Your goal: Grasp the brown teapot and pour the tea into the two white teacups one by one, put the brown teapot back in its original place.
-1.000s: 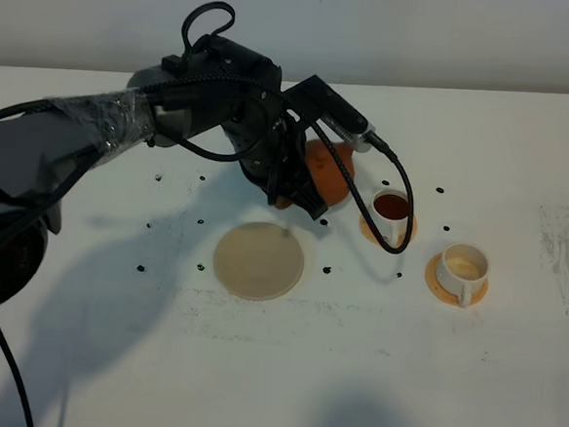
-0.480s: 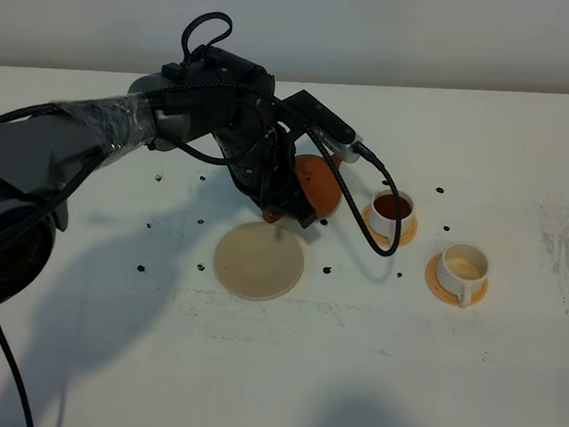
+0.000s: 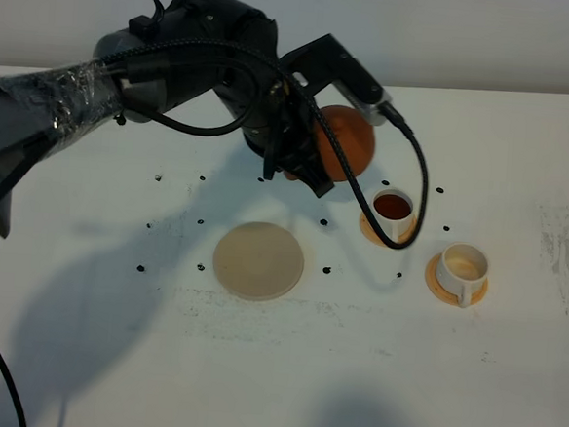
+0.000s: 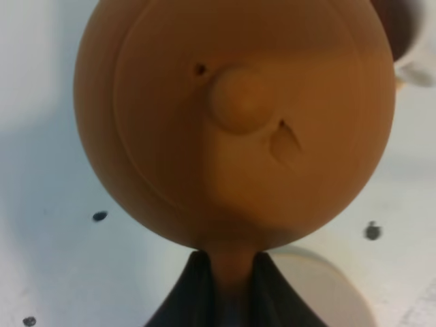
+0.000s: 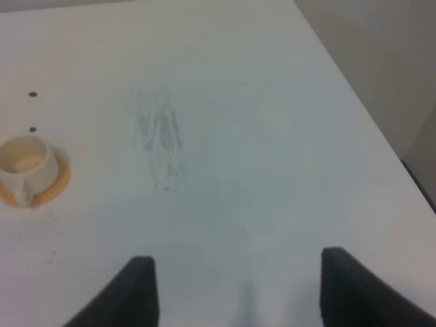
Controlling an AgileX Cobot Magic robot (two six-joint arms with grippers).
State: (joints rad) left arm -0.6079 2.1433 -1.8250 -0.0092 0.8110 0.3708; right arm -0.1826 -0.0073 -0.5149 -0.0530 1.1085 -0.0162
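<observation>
I am clamping my left tool (image 4: 229, 276) shut on the handle (image 4: 230, 253) of the brown teapot (image 4: 231, 122), judging it best carried level until the spout is over the empty teacup (image 3: 461, 266).

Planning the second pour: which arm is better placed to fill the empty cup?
Left. The left gripper is shut on the teapot handle, held above the table near the filled cup. The right gripper is open and holds nothing.
</observation>
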